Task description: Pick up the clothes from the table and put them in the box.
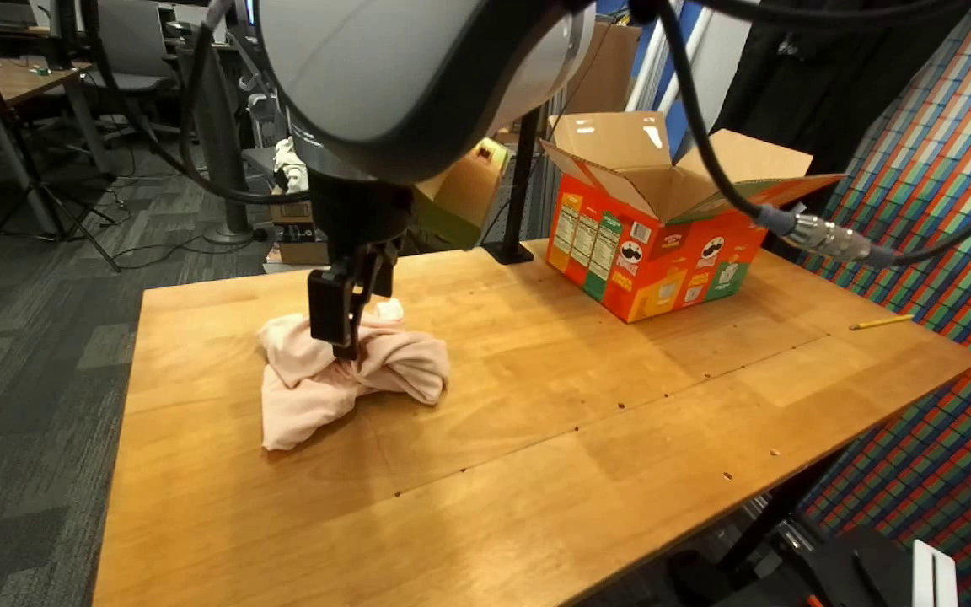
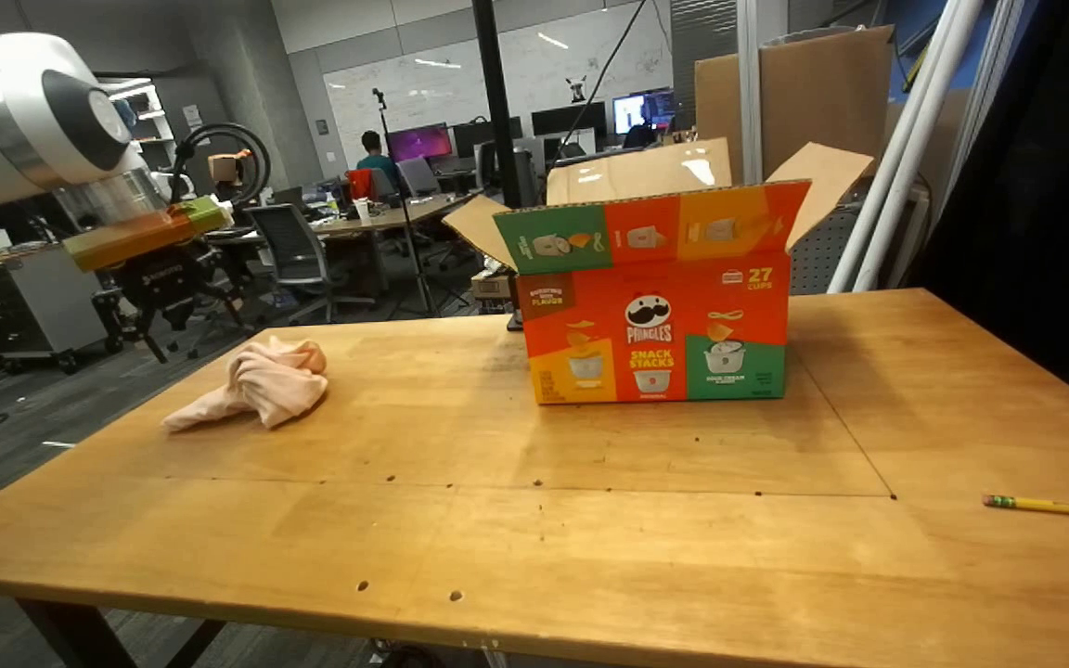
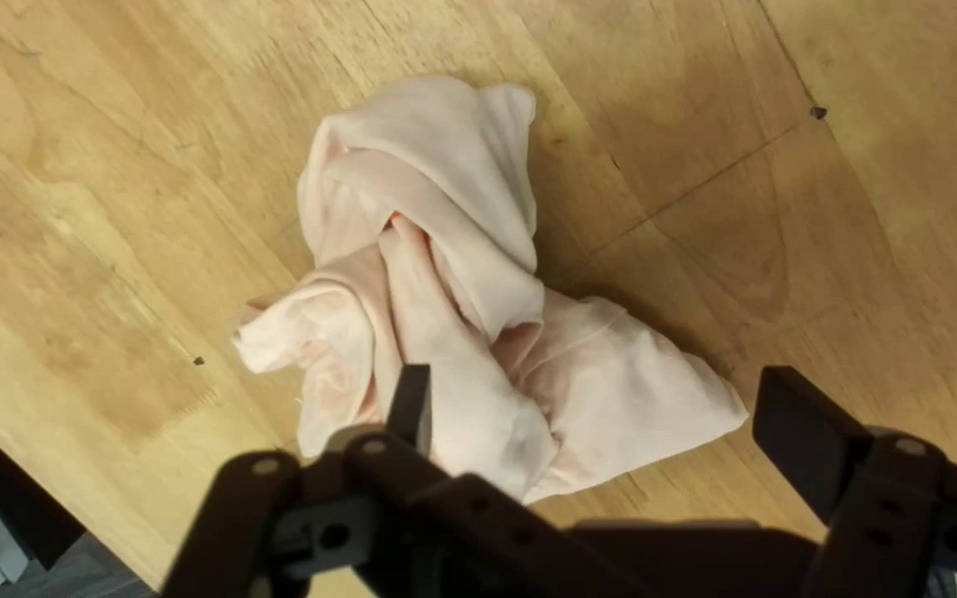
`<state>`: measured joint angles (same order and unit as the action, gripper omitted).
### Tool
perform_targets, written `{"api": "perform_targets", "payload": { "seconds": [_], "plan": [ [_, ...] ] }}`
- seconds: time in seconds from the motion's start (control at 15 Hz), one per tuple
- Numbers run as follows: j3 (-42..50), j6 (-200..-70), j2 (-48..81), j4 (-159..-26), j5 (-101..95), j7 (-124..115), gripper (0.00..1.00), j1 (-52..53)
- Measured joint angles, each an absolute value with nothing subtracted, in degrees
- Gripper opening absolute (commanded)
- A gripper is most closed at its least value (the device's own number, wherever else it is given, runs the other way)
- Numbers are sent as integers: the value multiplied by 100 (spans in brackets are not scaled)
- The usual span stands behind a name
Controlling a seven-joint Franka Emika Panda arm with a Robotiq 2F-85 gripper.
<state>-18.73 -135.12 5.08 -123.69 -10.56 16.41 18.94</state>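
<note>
Closest in the wrist view, the black Robotiq gripper has its jaws spread wide, with pale pink cloth and wooden table visible through the gap; they hold nothing. In an exterior view, clear space shows between the gripper and the cloth, so the two are apart. Crumpled and twisted, the cloth lies on the table, well away from an open Pringles box, which stands upright with its flaps spread. Lettering on the front says PRINGLES beneath a moustached face, then SNACK STACKS in yellow, with 27 CUPS at upper right; ORIGINAL sits under the middle cup, SOUR CREAM under the cup on the green panel, and FLAVOR on a brown patch at upper left. Fine print and a barcode on its side are too small to read. A yellow pencil with a green-banded end lies on the table, apart from the box.
</note>
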Motion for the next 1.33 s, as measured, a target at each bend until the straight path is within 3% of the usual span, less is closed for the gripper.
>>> {"api": "perform_targets", "payload": {
  "seconds": [0.47,0.53,0.6,1.2,1.33],
  "plan": [
    [-1691,-13939,1041,-12417,-1521,1860,100,1768],
    [-1648,-13972,1110,-12425,-1567,1898,75,1732],
    [-1604,-13997,1177,-12429,-1608,1939,74,1698],
    [-1348,-14135,1582,-12413,-2271,1884,5,1613],
    [-1347,-14135,1577,-12397,-2409,1805,1,1619]
  ]
}}
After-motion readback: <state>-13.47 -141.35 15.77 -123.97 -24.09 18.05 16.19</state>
